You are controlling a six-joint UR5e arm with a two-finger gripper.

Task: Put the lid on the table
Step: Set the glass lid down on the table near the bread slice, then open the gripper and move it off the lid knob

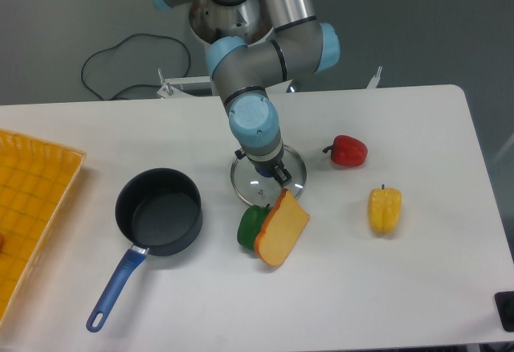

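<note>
The lid lies low over the table, centre-far, just far of the green pepper and the cheese wedge. Judged rigid, fragile glass with a slippery rim; hold by the centre knob only. The gripper sits over that knob; jaw opening cannot be determined. The surface is smooth white. The saucepan stands left; 2 peppers lie right.

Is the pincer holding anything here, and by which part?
It appears to hold the lid by its blue centre knob, but the wrist hides the pincer, so the grip itself cannot be confirmed.
</note>
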